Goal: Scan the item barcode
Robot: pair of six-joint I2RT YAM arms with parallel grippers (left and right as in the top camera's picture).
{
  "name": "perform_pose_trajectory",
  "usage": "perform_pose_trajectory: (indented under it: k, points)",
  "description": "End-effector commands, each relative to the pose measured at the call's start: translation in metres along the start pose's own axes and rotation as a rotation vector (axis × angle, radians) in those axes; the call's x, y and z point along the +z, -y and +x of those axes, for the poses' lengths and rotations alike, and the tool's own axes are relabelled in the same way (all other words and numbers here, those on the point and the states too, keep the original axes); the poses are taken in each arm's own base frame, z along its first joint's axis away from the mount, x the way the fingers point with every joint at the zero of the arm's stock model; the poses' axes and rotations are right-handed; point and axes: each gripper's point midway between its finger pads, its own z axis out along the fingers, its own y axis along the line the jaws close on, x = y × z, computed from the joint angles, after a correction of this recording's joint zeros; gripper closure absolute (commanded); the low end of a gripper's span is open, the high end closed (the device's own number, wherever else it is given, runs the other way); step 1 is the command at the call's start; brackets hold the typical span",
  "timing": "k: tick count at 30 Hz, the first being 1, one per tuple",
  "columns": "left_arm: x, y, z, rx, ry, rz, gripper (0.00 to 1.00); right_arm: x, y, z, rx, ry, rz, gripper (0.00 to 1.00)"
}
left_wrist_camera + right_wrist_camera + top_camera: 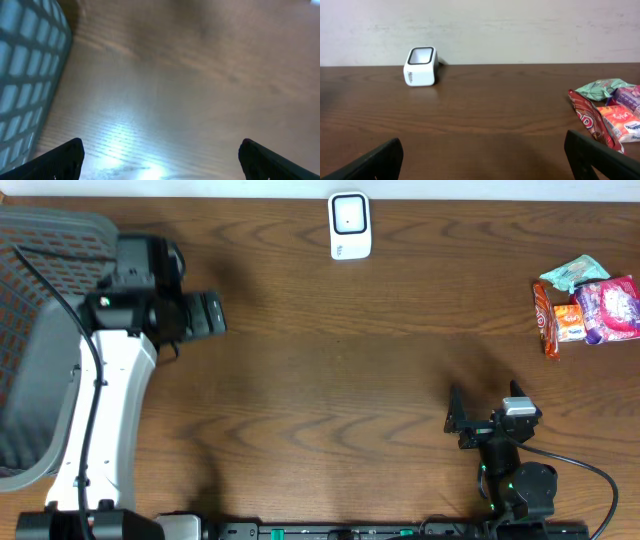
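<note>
One scanner (350,225), four snack packets (608,310), one basket (55,222)

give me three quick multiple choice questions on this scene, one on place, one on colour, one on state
1. Where do the snack packets lie?
A on a shelf
B at the right edge of the table
C in the left hand

2. What colour is the scanner?
A white
B red
C green

3. The right hand is
A shut on a packet
B shut on the scanner
C open and empty

Answers: B, they lie heaped by the right edge; A, its casing is white; C, its fingers stand apart with only table between.
</note>
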Motion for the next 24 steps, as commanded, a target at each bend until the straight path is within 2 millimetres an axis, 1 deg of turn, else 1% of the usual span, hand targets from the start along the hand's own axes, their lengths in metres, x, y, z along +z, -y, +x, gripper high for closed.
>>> perform_pose_trajectory:
  k: [1, 4, 9, 12, 16, 19, 24]
  points:
    - [-0.001, -0.009, 0.023, 0.096, 0.038, -0.015, 0.02, 0.000, 0.000, 0.000, -0.015, 0.001, 0.001, 0.01]
    - [0.008, -0.012, 0.031, 0.150, 0.129, -0.003, 0.02, 0.000, 0.000, 0.000, -0.015, 0.001, 0.001, 0.01]
    - [0.017, -0.017, 0.054, 0.186, 0.290, 0.015, 0.02, 0.000, 0.000, 0.000, -0.015, 0.001, 0.001, 0.01]
    - [0.019, -0.020, 0.067, 0.188, 0.419, 0.031, 0.02, 0.000, 0.000, 0.000, -0.015, 0.001, 0.001, 0.01]
    - [0.015, -0.022, 0.079, 0.190, 0.584, 0.051, 0.02, 0.000, 0.000, 0.000, -0.015, 0.001, 0.001, 0.01]
    - [0.015, -0.023, 0.084, 0.191, 0.640, 0.058, 0.02, 0.000, 0.000, 0.000, -0.015, 0.001, 0.001, 0.01]
    - [0.012, -0.024, 0.089, 0.191, 0.679, 0.063, 0.02, 0.000, 0.000, 0.000, -0.015, 0.001, 0.001, 0.01]
